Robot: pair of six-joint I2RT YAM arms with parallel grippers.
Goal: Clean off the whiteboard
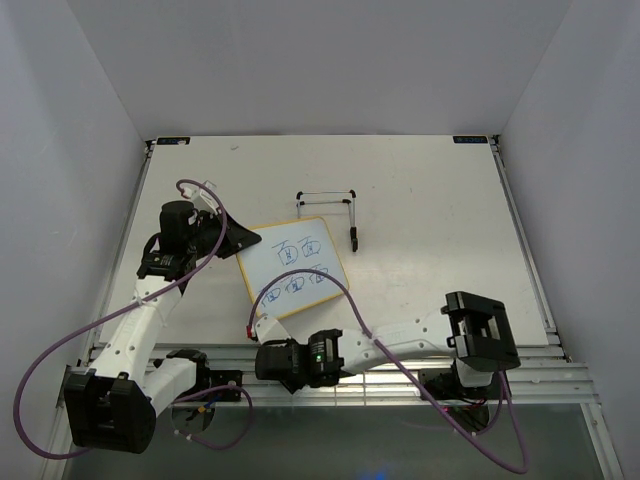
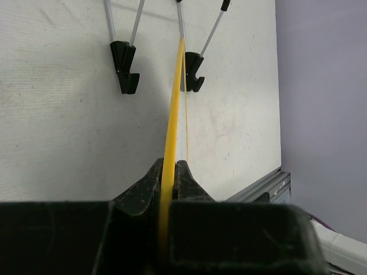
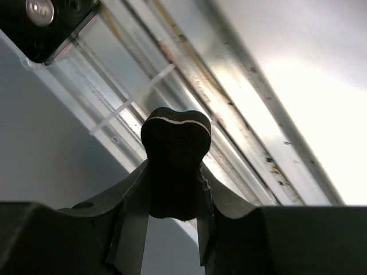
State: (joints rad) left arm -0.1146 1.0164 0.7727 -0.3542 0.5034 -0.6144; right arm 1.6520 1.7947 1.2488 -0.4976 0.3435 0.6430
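Black and bone-shaped, the eraser point(image 3: 175, 143) is clamped in the right pincer point(image 3: 174, 175) by the near rail of the table point(image 1: 430, 210). Beyond it, the whiteboard point(image 1: 293, 268), blue marks unwiped, is pinched by its thin yellow frame in the left pincer point(image 2: 168, 172). Under a hard wipe, the board could be levered from that narrow grip or shoved toward the wire easel point(image 1: 354, 238).

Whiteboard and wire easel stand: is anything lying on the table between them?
No. In the top external view, the narrow stretch of table between the whiteboard and the wire easel stand is bare.
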